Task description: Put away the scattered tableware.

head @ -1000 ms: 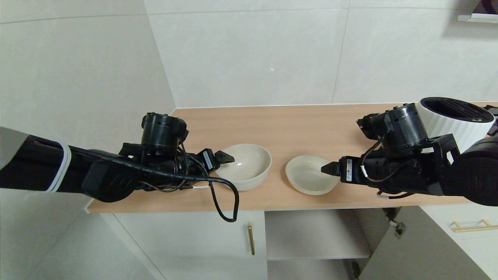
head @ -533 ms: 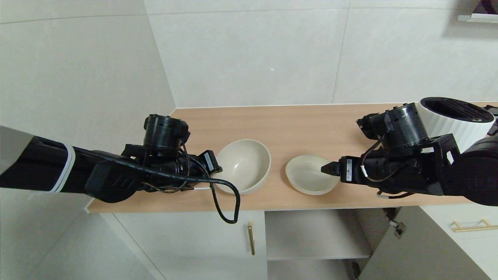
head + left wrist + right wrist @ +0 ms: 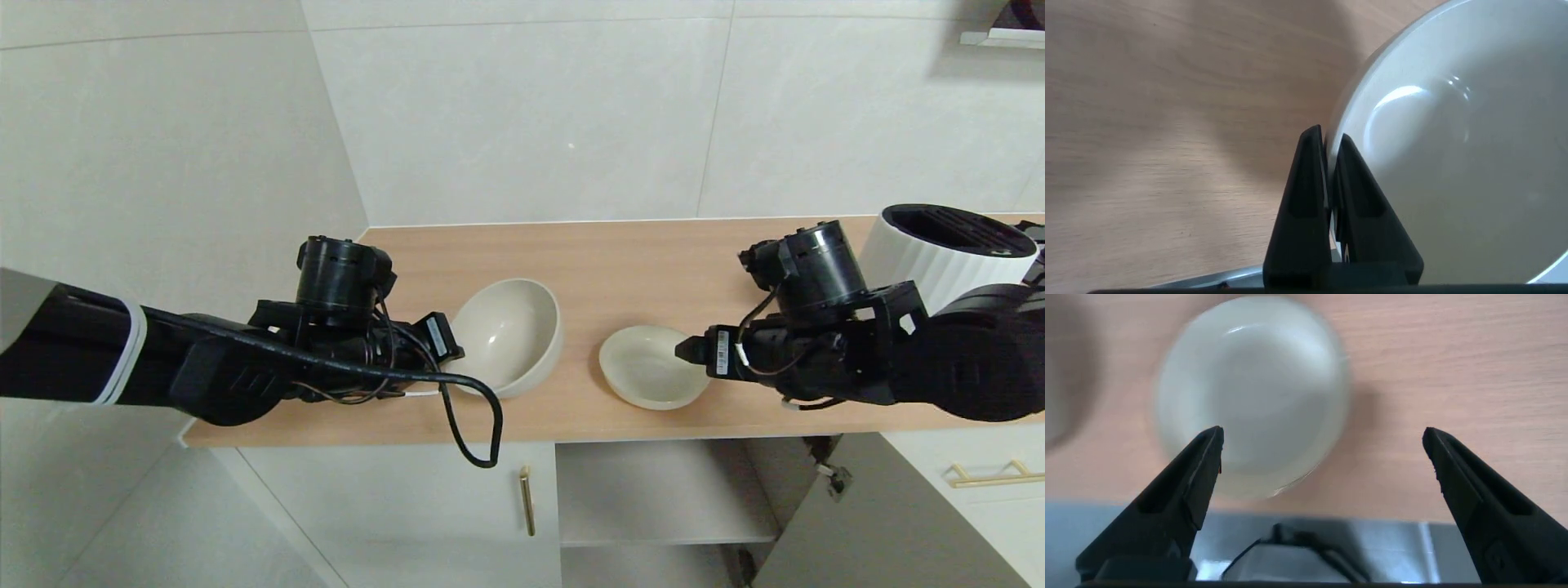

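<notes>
In the head view, the left gripper holds the left-hand rim of the large bowl, which is tilted over the bench, probably because it is gripped by that one edge. The right gripper hovers just beside the small bowl. An open cabinet shelf under the bench looks like the place to store them.

In the left wrist view, the jaws are clamped on the large bowl's wall, one inside and one outside.

In the right wrist view, the jaws stand wide apart near the small bowl, seemingly ready to straddle its rim.
</notes>
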Available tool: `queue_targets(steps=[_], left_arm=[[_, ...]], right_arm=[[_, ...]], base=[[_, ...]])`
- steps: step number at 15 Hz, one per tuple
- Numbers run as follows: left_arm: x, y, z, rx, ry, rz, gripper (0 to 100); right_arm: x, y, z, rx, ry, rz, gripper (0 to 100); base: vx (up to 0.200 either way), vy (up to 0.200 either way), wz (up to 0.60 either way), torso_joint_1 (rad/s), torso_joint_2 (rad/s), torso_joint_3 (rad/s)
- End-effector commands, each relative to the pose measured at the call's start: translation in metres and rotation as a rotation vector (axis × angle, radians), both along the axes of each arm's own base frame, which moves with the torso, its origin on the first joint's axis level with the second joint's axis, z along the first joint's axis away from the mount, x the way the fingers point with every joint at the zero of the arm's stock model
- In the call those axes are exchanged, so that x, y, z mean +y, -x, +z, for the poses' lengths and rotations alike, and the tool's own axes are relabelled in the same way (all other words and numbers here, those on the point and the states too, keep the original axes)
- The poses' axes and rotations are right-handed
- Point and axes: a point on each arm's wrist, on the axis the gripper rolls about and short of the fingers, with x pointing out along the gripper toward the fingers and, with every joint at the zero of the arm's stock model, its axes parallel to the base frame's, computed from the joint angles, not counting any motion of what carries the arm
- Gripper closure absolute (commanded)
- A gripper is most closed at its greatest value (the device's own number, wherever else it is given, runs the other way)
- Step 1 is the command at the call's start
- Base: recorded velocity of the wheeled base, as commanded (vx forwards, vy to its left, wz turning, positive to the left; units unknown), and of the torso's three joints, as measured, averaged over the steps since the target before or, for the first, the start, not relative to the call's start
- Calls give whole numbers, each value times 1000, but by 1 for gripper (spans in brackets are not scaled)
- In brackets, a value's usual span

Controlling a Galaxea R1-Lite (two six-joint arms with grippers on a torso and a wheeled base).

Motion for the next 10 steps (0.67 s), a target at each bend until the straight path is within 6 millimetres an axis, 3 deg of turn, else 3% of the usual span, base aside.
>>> queue_targets(steps=[1,10], left_arm=[[0,1,2,-6,2,0,100],[-1,2,2,-5,1,-3,100]], right_arm=[[8,-14,-16,22,39,-28,0],[19,-34,-29,24,86,-65,0]], base=[[0,0,0,0,0,0],[0,0,0,0,0,0]])
